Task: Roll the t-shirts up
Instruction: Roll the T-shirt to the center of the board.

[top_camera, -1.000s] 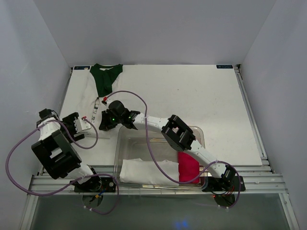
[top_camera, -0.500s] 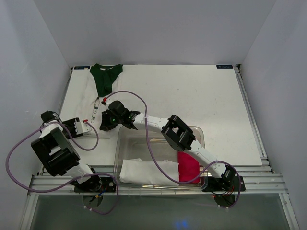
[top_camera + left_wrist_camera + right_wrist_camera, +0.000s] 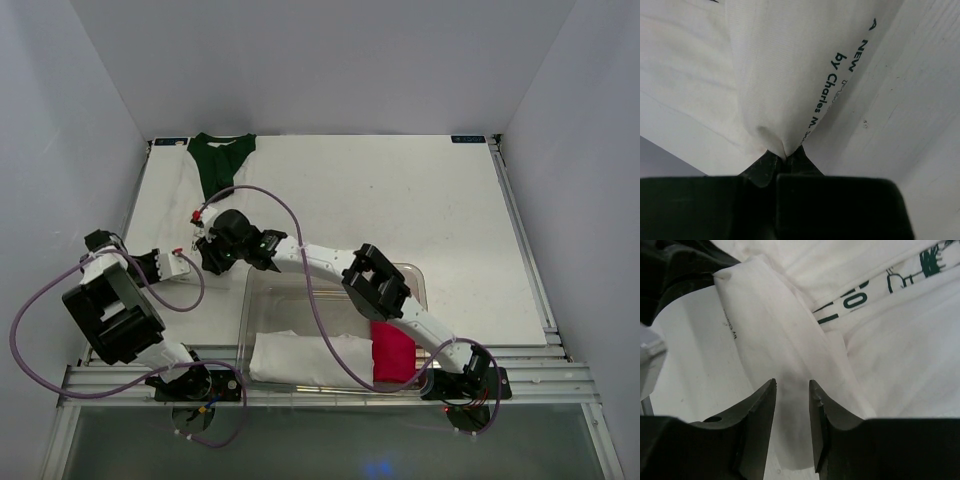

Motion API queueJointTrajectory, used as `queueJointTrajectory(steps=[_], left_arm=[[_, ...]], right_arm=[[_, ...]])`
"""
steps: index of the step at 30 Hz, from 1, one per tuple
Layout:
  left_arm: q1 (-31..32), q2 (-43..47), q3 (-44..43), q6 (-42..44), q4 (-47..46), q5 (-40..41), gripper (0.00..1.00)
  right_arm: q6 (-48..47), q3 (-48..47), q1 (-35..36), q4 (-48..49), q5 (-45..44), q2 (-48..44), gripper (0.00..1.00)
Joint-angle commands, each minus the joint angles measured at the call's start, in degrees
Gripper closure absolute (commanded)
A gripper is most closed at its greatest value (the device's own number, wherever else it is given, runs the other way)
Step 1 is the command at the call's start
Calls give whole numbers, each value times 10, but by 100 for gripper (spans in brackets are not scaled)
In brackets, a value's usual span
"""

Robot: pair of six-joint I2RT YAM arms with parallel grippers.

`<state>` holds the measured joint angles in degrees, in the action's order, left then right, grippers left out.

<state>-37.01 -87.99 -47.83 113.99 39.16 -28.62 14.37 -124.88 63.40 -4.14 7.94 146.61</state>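
Judging by how they lie, I have rolled neither shirt yet: the green tee (image 3: 222, 162) lies loose at the far left corner, the white tee (image 3: 775, 75) nearer, also left. My left gripper (image 3: 785, 156) is clenched on its fold; my right gripper (image 3: 792, 390) stands parted just over a strip of it.

arms (image 3: 320, 258): white links, black joints | cables (image 3: 245, 188): purple | jaws: black

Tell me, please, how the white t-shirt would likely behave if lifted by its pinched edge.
Probably floppy: the white t-shirt puckers into creases where the left fingers pinch it. Likely light, since its thin folds lie flat. It should drape, not hold shape.
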Motion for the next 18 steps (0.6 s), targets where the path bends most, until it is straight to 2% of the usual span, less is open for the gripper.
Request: queueJointTrajectory(steps=[1, 3, 7, 9, 12, 14, 15, 18], left_arm=[[-1, -3, -45, 117, 62, -30, 100], [-1, -12, -67, 114, 95, -39, 100], [-1, -33, -96, 122, 150, -46, 100], [-2, -41, -102, 127, 169, -42, 100], [-1, -46, -104, 130, 178, -35, 100], [-1, -45, -104, 130, 178, -35, 100], [-1, -44, -104, 129, 179, -35, 100], [-2, -39, -103, 131, 180, -40, 100]], right_arm=[[-109, -5, 9, -18, -28, -64, 60], [-155, 19, 8, -24, -10, -76, 54], [-247, 60, 9, -24, 31, -98, 51], [-307, 47, 14, -61, 47, -88, 48], [-343, 39, 23, -79, 57, -84, 42], [-346, 44, 33, -80, 30, -80, 38], [-353, 43, 38, -82, 13, -77, 33], [-356, 41, 58, -70, -114, -63, 26]])
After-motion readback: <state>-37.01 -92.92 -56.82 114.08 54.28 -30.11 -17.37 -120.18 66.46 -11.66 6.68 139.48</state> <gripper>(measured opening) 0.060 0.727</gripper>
